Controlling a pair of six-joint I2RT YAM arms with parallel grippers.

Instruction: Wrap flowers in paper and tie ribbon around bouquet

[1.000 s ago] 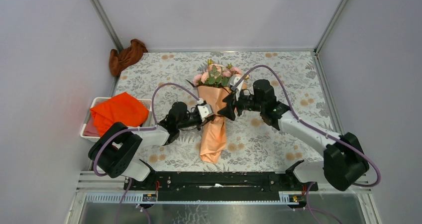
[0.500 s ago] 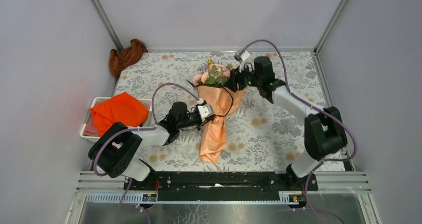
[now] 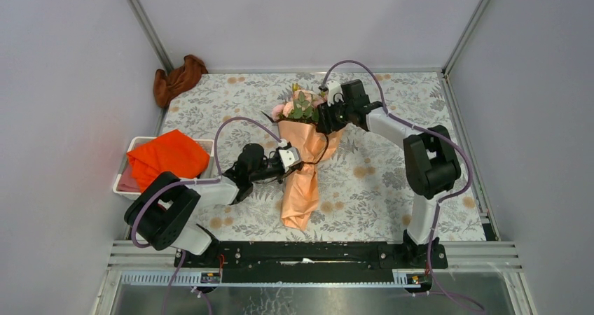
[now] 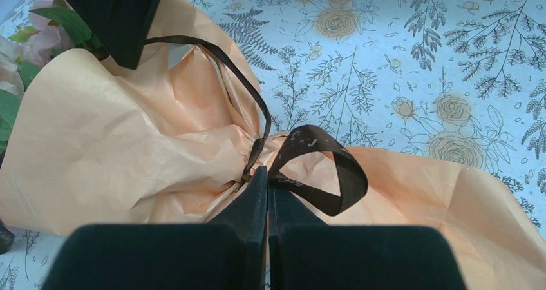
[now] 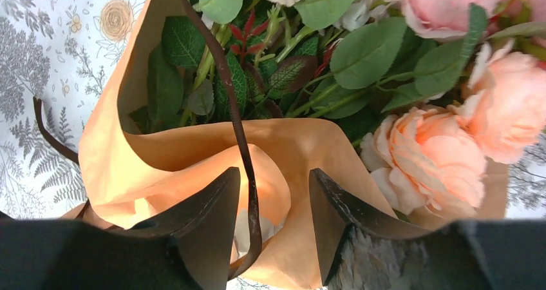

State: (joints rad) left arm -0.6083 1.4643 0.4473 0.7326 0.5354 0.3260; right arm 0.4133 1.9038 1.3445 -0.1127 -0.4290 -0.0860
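The bouquet (image 3: 304, 182), pink flowers (image 5: 438, 161) in creased peach paper (image 4: 96, 148), lies on the table (image 3: 392, 182), blooms far. The left gripper (image 4: 267, 172) pinches the brown ribbon (image 4: 315, 140) at its waist. The right gripper (image 5: 273, 174) stands half-open around a strand.

What I am missing
The paper (image 5: 302, 142) is hiding the lower stems of the flowers (image 5: 444, 154), and the ribbon (image 5: 234, 103) is running out of sight beside my right gripper (image 5: 274, 174).
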